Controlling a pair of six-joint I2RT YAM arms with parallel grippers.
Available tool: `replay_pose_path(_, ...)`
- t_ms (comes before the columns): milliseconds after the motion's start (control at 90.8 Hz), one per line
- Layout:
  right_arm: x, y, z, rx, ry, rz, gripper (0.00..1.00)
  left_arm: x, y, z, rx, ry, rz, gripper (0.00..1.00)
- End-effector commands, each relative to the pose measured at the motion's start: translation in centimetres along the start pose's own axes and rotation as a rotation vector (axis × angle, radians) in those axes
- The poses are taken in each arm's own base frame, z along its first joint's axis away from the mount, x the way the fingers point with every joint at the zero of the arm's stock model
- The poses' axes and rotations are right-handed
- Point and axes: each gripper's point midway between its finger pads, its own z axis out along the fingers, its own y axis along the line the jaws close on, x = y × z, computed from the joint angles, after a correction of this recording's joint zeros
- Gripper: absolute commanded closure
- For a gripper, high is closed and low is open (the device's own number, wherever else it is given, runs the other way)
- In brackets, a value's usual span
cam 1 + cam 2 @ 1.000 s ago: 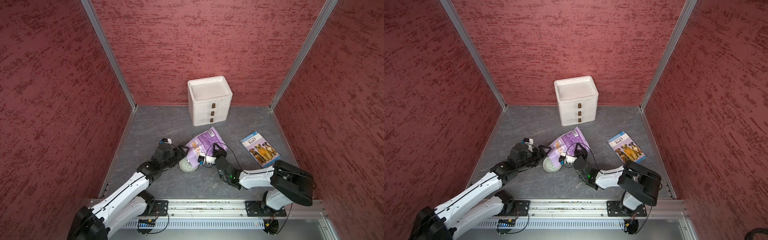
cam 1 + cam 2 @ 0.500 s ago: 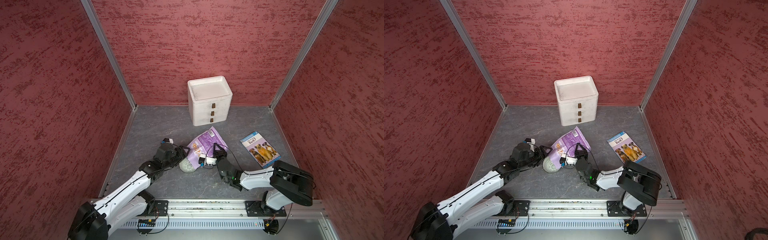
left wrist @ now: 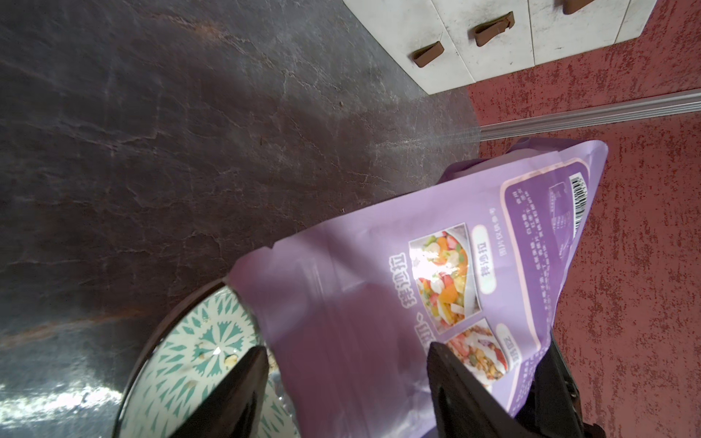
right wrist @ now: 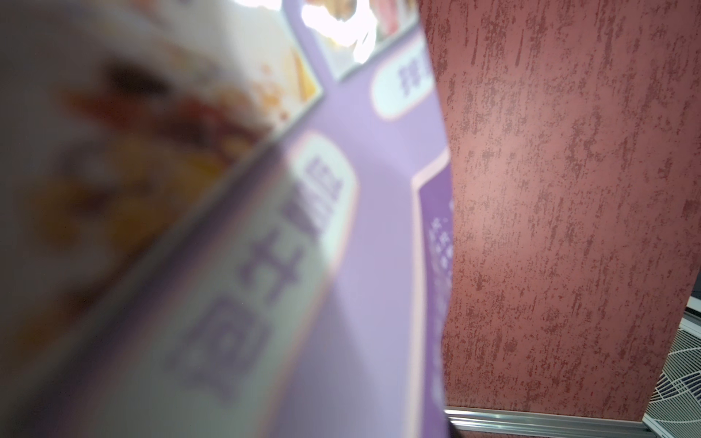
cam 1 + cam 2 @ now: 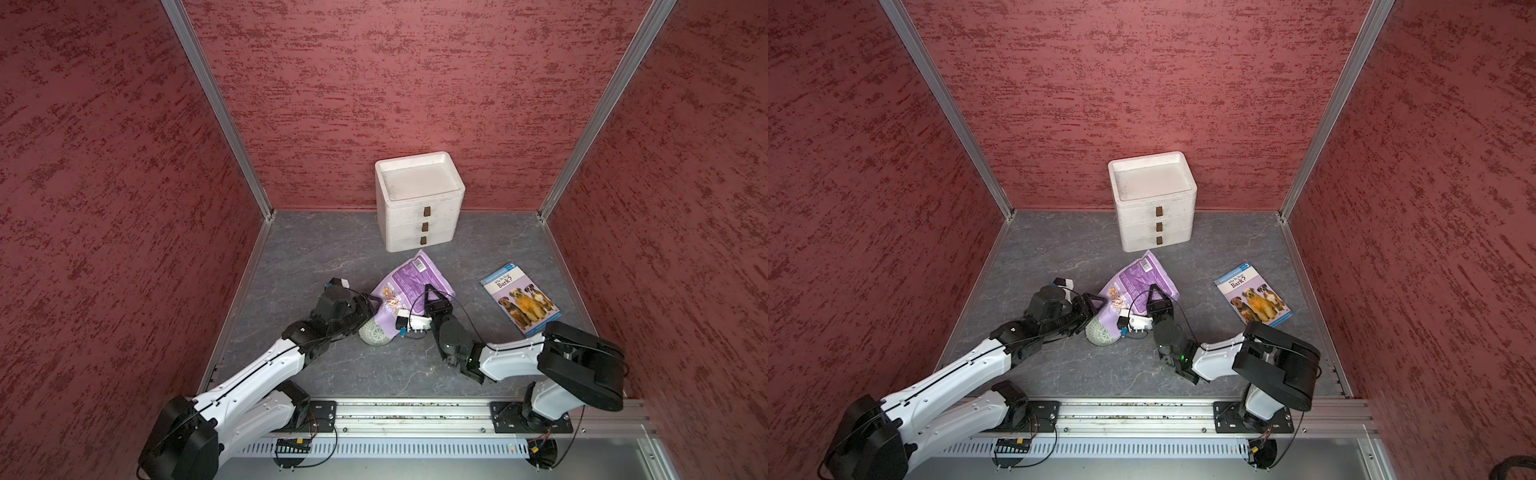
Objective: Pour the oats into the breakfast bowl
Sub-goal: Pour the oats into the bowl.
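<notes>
The lilac oats pouch (image 5: 411, 278) (image 5: 1142, 277) is tipped with its open end down over the small lattice breakfast bowl (image 5: 374, 334) (image 5: 1099, 334). My right gripper (image 5: 430, 291) (image 5: 1156, 291) is shut on the pouch's right side; in the right wrist view the pouch (image 4: 341, 265) fills the left of the picture, blurred, and hides the jaws. My left gripper (image 3: 347, 364) (image 5: 369, 306) stands open, its fingers either side of the pouch's (image 3: 379, 246) lower end. A few oats (image 3: 229, 359) lie in the bowl (image 3: 170, 352), which has a teal pattern inside.
A white foam drawer box (image 5: 419, 203) stands against the back wall, just behind the pouch. A dog-picture book (image 5: 519, 299) lies flat to the right. Red walls close in both sides, and the metal rail (image 5: 415, 409) runs along the front.
My left gripper has edged in towards the pouch and its jaws have narrowed a little. The right gripper and the pouch have barely moved.
</notes>
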Motion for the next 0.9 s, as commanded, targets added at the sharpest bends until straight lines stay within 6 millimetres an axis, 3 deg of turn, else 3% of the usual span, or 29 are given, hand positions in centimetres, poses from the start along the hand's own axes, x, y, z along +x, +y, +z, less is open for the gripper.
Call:
replay_pose_path(0, -0.7, -5.0, -0.5, 0.162, -0.030, 0.170, 1.00, -0.1, -0.3, 0.1, 0.013, -0.014, 0.002, 0.30)
replay_pose_path(892, -1.3, -5.9, -0.6, 0.214, -0.048, 0.081, 1.00, -0.2, -0.3, -0.6, -0.002, -0.028, 0.008, 0.32)
